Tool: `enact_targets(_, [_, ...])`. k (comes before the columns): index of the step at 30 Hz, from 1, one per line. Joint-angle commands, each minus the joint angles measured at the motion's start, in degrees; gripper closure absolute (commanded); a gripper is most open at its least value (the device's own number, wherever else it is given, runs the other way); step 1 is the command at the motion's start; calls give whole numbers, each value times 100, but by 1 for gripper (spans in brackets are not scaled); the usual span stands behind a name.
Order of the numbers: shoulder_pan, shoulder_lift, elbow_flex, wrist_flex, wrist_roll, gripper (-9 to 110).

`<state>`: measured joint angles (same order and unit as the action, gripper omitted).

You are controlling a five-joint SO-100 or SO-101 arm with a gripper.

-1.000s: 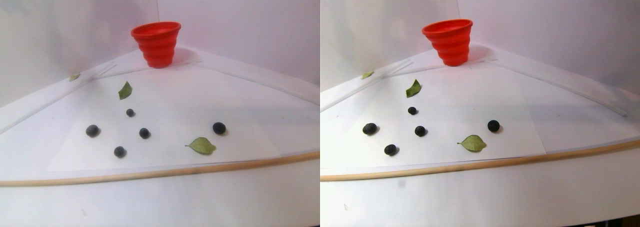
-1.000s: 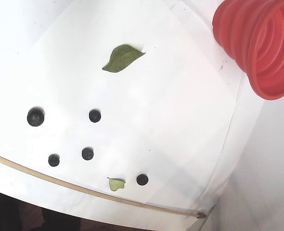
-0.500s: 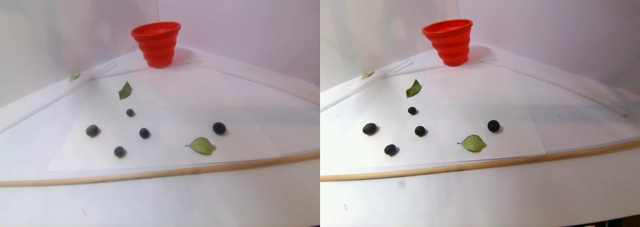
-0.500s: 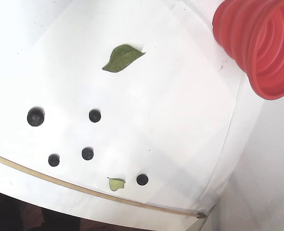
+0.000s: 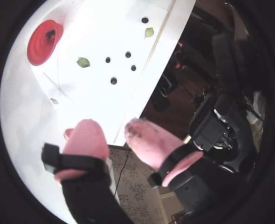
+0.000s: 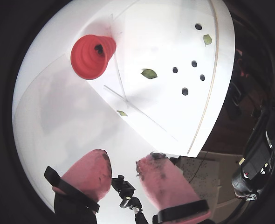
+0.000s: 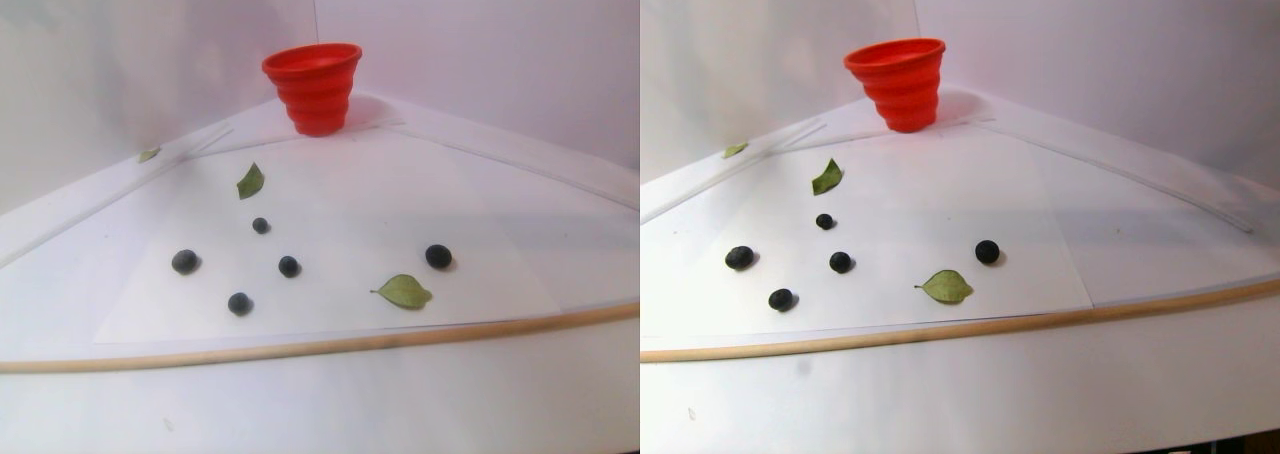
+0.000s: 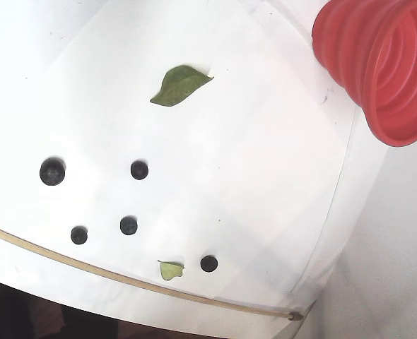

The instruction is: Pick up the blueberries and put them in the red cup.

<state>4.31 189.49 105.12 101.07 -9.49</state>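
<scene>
- The claw is open and empty: both wrist views show its two pink fingers apart with nothing between them.
- The claw hangs high above the bench, beyond the wood-edged front side, well apart from every task item.
- Five blueberries lie loose on the white sheet. In a wrist view they sit ahead of the fingertips: four clustered, one apart near the far end of the edge.
- In a wrist view, a dark object sits inside the red cup; it may be a berry already delivered, but this cannot be confirmed.
- The red cup stands upright at the back corner, farther from the claw than the berries and off to the left in a wrist view.
- Green leaves lie among the berries; one small leaf lies just beside the lone berry. These are not targets.
- Governing relation: the nearest berry of the cluster lies forward of and far below the open claw. The berries are round, so no long axis constrains the approach; judged requirement is a forward reach and a long descent.
- Change from the earlier frames: none visible. In the stereo pair and fixed views berries, leaves and cup hold identical positions, and the claw has not entered either view.
</scene>
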Motion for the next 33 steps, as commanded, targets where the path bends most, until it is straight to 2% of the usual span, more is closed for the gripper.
enact_targets(1, [-167,149,-88,-53,-97,90])
enact_targets(14, [-694,149,-369,-53,-299,89])
enact_targets(16, [-686,53,-246,-501,-457,90])
enact_targets(20, [-791,-580,-422,-686,-923,91])
enact_targets(33, [-1125,-642,299,-378,-2813,90])
